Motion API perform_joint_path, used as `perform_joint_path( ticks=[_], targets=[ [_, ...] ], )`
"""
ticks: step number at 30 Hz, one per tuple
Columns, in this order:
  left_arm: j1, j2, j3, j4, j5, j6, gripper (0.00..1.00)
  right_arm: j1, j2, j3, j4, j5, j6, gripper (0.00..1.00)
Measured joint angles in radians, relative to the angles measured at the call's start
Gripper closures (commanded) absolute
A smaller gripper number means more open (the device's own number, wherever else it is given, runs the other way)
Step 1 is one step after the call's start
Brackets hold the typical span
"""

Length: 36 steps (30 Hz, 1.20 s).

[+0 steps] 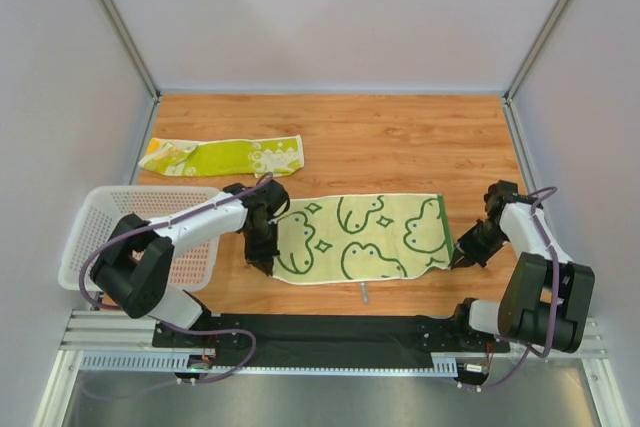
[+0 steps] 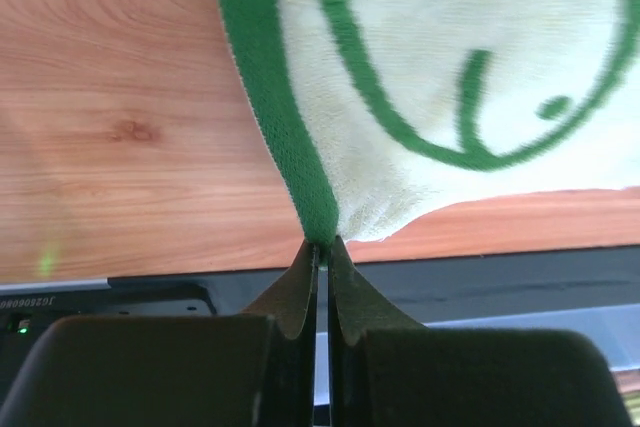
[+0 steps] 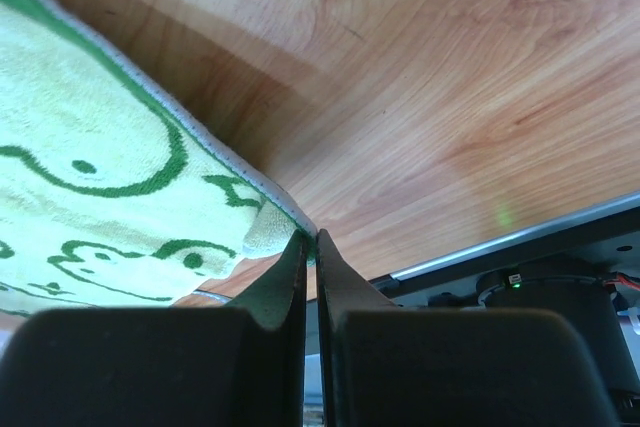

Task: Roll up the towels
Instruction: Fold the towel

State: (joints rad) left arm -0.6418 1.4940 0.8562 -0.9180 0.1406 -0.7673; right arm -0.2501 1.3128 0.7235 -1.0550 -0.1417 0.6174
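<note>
A pale yellow towel (image 1: 360, 235) with green frog outlines and green edging lies spread flat on the middle of the wooden table. My left gripper (image 1: 262, 259) is at its near left corner, jaws pinched on the green hem (image 2: 290, 147). In the left wrist view the left gripper (image 2: 320, 245) has the corner bunched between its tips. My right gripper (image 1: 462, 257) is shut on the near right corner. The right wrist view shows the right gripper (image 3: 310, 237) nipping the edge of the same towel (image 3: 90, 207). A second, lime-yellow towel (image 1: 222, 156) lies flat at the back left, untouched.
A white mesh basket (image 1: 100, 209) stands at the left edge, beside the left arm. A small grey piece (image 1: 364, 292) lies on the wood just in front of the spread towel. The black mounting rail (image 1: 330, 332) runs along the near edge. Grey walls enclose three sides.
</note>
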Motion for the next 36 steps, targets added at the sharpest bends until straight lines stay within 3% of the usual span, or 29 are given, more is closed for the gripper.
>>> perform_joint_path(
  ticks=[7, 13, 21, 36],
  targets=[
    [0.021, -0.035, 0.153, -0.092, 0.027, 0.036, 1.00, 0.000, -0.068, 0.052, -0.055, 0.001, 0.000, 1.00],
    [0.136, -0.033, 0.187, -0.146, 0.074, 0.085, 1.00, 0.000, -0.050, 0.103, -0.075, -0.018, 0.000, 1.00],
    [0.293, 0.058, 0.356, -0.191, 0.163, 0.173, 1.00, 0.006, 0.078, 0.314, -0.064, -0.032, -0.001, 1.00],
    [0.375, 0.325, 0.619, -0.203, 0.217, 0.224, 1.00, 0.108, 0.420, 0.642, -0.038, -0.050, -0.004, 1.00]
  ],
)
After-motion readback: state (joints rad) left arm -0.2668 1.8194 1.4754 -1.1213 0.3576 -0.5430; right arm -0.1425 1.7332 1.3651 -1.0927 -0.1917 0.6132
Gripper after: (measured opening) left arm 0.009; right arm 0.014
